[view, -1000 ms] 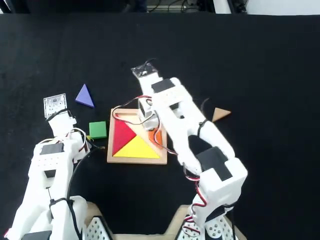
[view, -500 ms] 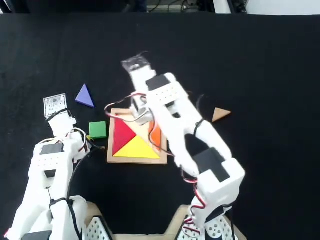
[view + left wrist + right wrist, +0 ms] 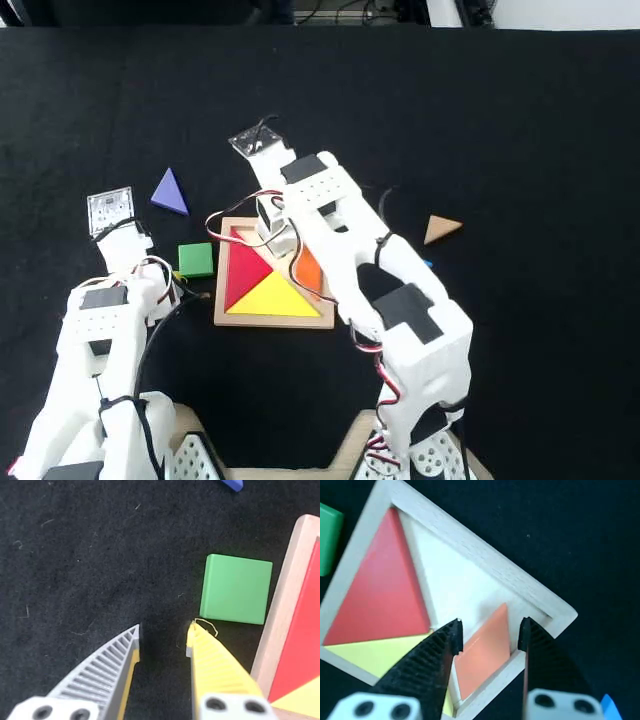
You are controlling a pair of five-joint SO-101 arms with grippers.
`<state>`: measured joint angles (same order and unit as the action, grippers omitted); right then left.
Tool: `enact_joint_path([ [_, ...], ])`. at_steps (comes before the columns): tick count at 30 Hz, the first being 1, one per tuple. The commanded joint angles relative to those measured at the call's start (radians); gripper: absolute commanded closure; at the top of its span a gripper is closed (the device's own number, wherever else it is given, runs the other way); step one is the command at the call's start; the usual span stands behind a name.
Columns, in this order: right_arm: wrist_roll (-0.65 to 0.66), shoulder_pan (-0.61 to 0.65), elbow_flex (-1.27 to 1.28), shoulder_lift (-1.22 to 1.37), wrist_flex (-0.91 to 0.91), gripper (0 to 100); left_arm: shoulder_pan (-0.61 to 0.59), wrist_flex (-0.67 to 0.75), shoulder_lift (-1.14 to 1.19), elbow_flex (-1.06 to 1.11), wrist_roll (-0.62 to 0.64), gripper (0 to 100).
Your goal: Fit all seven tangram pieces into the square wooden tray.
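Black table (image 3: 520,120), tray (image 3: 275,321) part bare, green square (image 3: 195,260) alongside

Far corner of the tray (image 3: 275,322) — hidden under the right arm (image 3: 340,240). Violet triangle (image 3: 232,484) — cut off at the frame edge. Blue piece (image 3: 610,706) — one corner visible.

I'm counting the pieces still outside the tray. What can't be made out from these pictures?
High view: the right arm covers a far corner of the tray and part of the orange piece.
High view: the blue piece beside that arm is a sliver, its shape unreadable.
Right wrist view: the picture's edge cuts off the blue piece and the green square.
Left wrist view: the edge cuts off the purple triangle.
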<state>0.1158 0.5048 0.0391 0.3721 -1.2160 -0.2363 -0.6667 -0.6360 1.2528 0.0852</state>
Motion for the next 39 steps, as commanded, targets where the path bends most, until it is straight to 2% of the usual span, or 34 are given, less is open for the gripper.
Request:
enact_joint_path([
  [1, 0.009, -0.015, -0.048, -0.01, 0.011, 81.7, 0.015, 0.014, 0.003, -0.045, 0.006, 84],
  [7, 0.009, -0.015, -0.048, 0.005, 0.008, 88.9, 0.015, 0.014, 0.003, -0.045, 0.006, 84],
  [18, 0.009, -0.017, -0.059, 0.053, 0.002, 89.0, 0.015, 0.014, 0.003, -0.045, 0.006, 84],
  [29, 0.009, -0.015, -0.059, 0.047, -0.176, 89.0, 0.015, 0.015, 0.003, -0.045, 0.006, 84],
  [39, 0.002, -0.009, -0.061, 0.005, -0.199, 89.1, 0.015, 0.015, 0.003, -0.045, 0.006, 84],
])
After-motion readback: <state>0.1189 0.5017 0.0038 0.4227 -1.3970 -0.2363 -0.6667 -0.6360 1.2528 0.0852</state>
